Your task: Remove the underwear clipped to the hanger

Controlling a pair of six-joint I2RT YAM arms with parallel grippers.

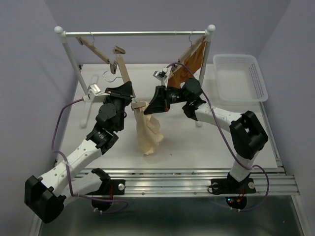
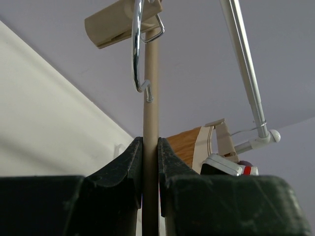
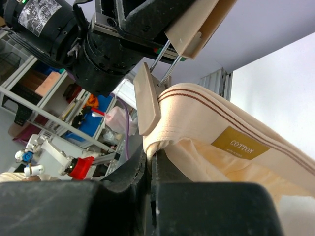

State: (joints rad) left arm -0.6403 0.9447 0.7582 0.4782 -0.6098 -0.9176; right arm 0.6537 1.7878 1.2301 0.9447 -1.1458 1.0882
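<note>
**Surface and room (top view).** A white table [image 1: 206, 147] fills a booth with pale lilac walls [image 1: 162, 14]. A metal rail [image 1: 197, 178] runs along the table's near edge and carries both arm bases. At the back stands a garment rack [image 1: 142, 33], a metal rod on two white posts. A spare wooden hanger [image 1: 96, 49] hangs from its left end and an orange-brown garment [image 1: 189, 64] from its right end. A white slatted basket [image 1: 256, 78] sits at the table's far right.

Left of centre, the left gripper [image 1: 133, 98] is clamped on the bar of the hanger [image 1: 124, 73]. The hanger is off the rod and steeply tilted, with its wire hook [image 2: 137, 49] to the left. The underwear [image 1: 147, 130] hangs from the hanger's lower clip [image 3: 147, 98], and its lower part hangs free above the table. Just to the right, the right gripper [image 1: 149, 108] has its fingers together on the waistband edge directly below that clip.

**Hidden or cut off.** From above, the lower clip shows between the two grippers. Of the hanger, the left wrist view shows only the bar, the hook and the upper clip [image 2: 118, 22]. The right wrist view cuts off the underwear's lower part; a tag [image 3: 240, 143] reads COTTON.

**Edges and room.** The grippers nearly touch each other. The hanger's top lies below the rod, near the spare wooden hanger. Bare table stretches from the underwear to the basket and forward to the rail.
</note>
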